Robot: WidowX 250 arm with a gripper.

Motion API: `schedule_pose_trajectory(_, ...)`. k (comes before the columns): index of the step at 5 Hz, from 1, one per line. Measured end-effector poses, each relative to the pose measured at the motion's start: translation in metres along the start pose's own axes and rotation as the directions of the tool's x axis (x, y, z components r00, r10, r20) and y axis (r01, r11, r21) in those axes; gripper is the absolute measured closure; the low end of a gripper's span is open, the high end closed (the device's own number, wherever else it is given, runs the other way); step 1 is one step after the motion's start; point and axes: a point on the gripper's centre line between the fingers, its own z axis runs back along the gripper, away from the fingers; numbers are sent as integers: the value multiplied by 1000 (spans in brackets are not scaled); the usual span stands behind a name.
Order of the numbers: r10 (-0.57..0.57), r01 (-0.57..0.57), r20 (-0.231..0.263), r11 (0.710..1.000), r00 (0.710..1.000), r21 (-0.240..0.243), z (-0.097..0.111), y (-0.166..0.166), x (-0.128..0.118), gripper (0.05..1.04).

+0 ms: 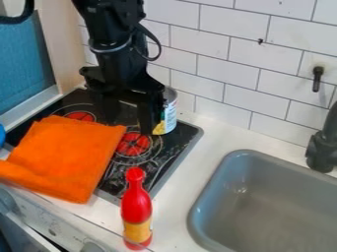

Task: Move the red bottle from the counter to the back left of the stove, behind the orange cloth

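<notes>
The arm is held steeply downward from 11 o'clock, its gripper poised above the stove with fingers spread. At its 3 o'clock, a can is placed just beside it; an orange cloth is laid toward 8 o'clock, a red bottle stood at 6.

A cloth and can on the stove, bottle before, sink right.

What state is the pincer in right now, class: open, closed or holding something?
Pincer: open, holding nothing, next to the can.
</notes>
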Motion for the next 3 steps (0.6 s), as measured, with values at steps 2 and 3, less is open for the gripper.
schedule_pose_trajectory(2,22,-22,24,1000,999,-1,11,0,6,83)
schedule_pose_trajectory(3,-33,31,170,999,985,12,52,-14,11,83)
